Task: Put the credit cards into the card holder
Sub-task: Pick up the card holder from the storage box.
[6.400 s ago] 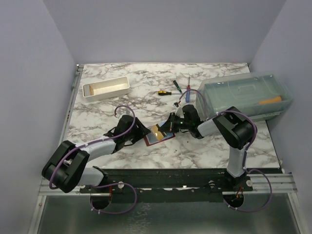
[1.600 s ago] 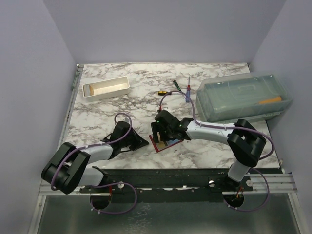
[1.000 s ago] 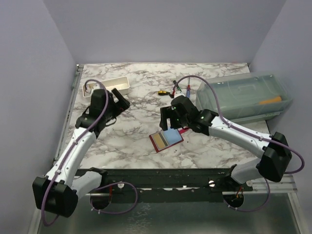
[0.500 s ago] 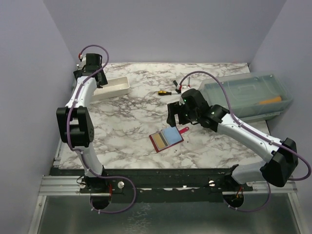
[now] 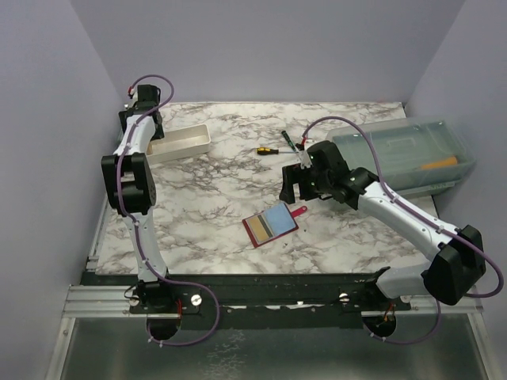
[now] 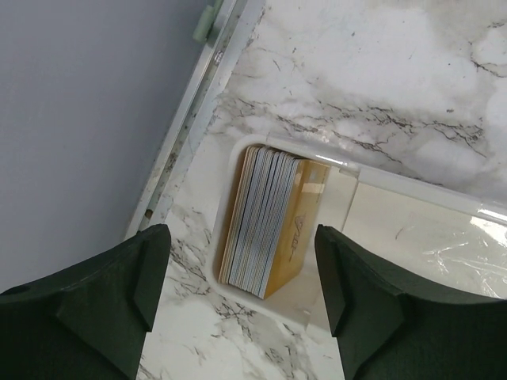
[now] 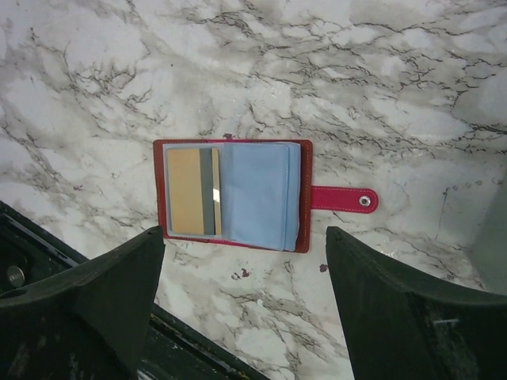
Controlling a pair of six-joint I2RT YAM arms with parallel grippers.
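Observation:
The card holder (image 7: pixel 234 194) lies open and flat on the marble, its red strap (image 7: pixel 342 199) pointing right. A tan card (image 7: pixel 190 191) sits in its left half. A light-blue panel (image 7: pixel 257 194) covers the right half; I cannot tell whether it is a card or a sleeve. My right gripper (image 7: pixel 245 237) hovers open above the card holder (image 5: pixel 270 225), touching nothing. At the far left, my left gripper (image 6: pixel 242 237) hangs open over a stack of credit cards (image 6: pixel 269 222) standing on edge in the end of the white tray (image 6: pixel 412 186), one finger on each side, apart from the stack.
The white tray (image 5: pixel 186 150) sits at the back left beside the table's metal rail (image 6: pixel 186 134) and the side wall. A clear plastic box (image 5: pixel 400 154) stands at the back right. Two screwdrivers (image 5: pixel 267 150) (image 5: pixel 287 140) lie behind the card holder.
My left arm swung up and back to the far-left end of the tray, and its jaws opened wider. The right gripper drifted right and back from the card holder, which stayed put.

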